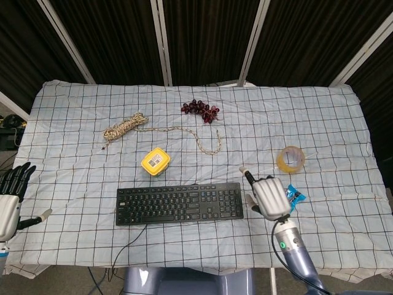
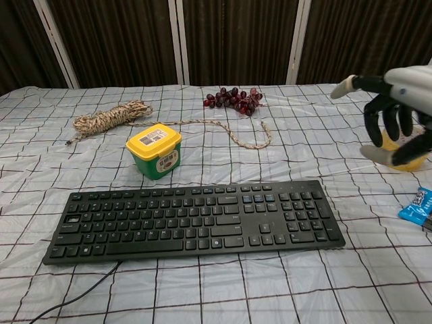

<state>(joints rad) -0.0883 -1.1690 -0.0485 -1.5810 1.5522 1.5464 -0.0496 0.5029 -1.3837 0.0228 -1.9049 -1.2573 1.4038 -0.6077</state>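
Keyboard (image 1: 178,203) lies flat near the front edge of the bench (image 1: 331,117), about midway along it, its cable running off the front-left corner of the keyboard toward the bench front. Starting at the left: your left hand (image 1: 10,195) sits off the front-left corner of the bench, fingers straight and apart, holding nothing. Next, a coiled rope (image 1: 124,128) lies left of centre toward the back, its loose tail trailing right across the cloth. A yellow-lidded tub (image 1: 155,161) stands upright just behind the keyboard's left half, apart from it. A bunch of grapes (image 1: 201,110) rests near the back edge, around centre. Your right hand (image 1: 268,195) hangs above the bench just right of the keyboard's right end, fingers spread and lightly curled, empty, touching nothing. Beside it to the right lies a blue packet (image 1: 295,196); a tape roll (image 1: 290,159) sits behind that, toward the right edge.
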